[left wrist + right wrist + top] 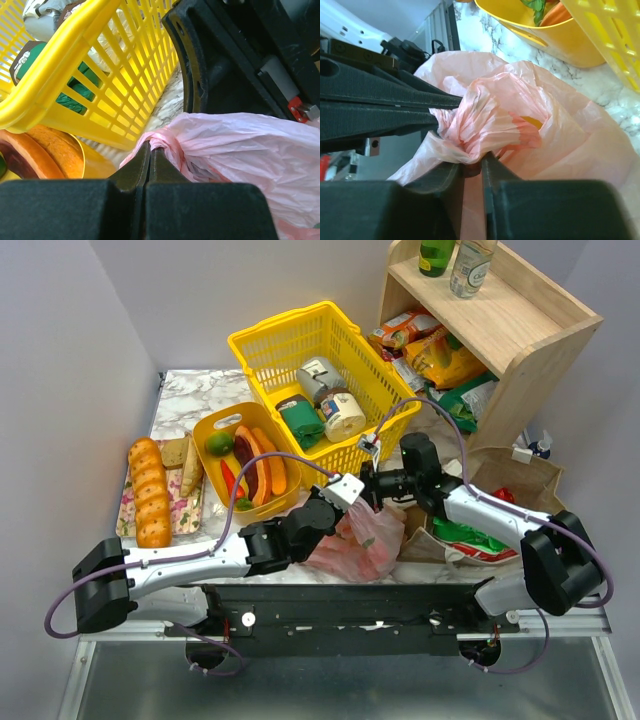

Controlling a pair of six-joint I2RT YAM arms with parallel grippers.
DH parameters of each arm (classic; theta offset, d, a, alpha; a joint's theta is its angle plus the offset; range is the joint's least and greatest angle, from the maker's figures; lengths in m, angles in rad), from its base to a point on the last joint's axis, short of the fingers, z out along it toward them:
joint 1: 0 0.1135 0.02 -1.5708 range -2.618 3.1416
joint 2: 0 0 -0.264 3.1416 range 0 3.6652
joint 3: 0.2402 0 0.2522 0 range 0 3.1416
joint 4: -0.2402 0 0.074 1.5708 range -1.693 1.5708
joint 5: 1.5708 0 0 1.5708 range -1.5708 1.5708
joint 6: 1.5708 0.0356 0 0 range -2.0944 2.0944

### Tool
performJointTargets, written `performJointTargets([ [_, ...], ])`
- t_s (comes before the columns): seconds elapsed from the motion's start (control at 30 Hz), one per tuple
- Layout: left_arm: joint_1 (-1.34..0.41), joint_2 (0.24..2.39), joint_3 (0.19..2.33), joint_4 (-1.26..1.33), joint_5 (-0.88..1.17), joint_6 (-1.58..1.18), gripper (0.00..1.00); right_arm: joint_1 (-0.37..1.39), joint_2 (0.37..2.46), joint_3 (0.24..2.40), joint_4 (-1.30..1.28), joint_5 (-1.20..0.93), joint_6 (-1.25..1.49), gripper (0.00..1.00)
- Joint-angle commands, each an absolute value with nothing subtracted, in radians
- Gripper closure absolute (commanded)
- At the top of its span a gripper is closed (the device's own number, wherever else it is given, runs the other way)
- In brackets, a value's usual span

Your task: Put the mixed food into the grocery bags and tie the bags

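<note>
Marble tabletop (pixel 200 390) as work surface, pale walls behind.

1. Left gripper (pixel 150 150): fingers pressed together, clamped on a pinch of thin film at the neck of the pink bag (pixel 240 145).
2. Right gripper (pixel 472 162): closed to a narrow slit around the bunched neck of the same bag, facing the left one.
3. Bag position: between both grippers, on the table, just in front of the yellow basket (pixel 300 350).
4. Toy food (pixel 255 465): lying in the oval tub (pixel 200 425).
5. Crisp packet (pixel 470 538): beside the brown paper bag (pixel 540 480); whether inside, cannot tell.

Likely faults, by judgement:
- Film tearing, from pulling apart too hard.
- Slick bunch slipping out of the right fingers, leaving a loose knot.
- Snagging on the basket mesh close by.
</note>
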State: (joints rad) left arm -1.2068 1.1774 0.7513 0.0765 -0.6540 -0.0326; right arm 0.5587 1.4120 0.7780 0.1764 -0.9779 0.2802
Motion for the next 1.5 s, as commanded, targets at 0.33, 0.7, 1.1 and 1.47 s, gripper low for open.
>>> performJointTargets([
  [0.33,-1.215,1.065,0.863,-0.099,-0.525,-0.109,0.39,0.569,1.324,0.735,0.112,-0.856,0.333,0.99],
  [0.7,-1.166,0.917,0.96,-0.376,-0.26,-0.42,0.42,0.569,1.292,0.744,0.075,-0.821,0.334,0.99],
  [1.1,-1.029,0.937,0.907,-0.365,-0.015,-0.586,0.54,0.569,1.278,0.741,0.069,-0.819,0.331,0.99],
  [1.47,-0.959,1.02,0.92,-0.423,-0.086,-0.479,0.52,0.569,1.261,0.742,0.057,-0.821,0.325,0.99],
])
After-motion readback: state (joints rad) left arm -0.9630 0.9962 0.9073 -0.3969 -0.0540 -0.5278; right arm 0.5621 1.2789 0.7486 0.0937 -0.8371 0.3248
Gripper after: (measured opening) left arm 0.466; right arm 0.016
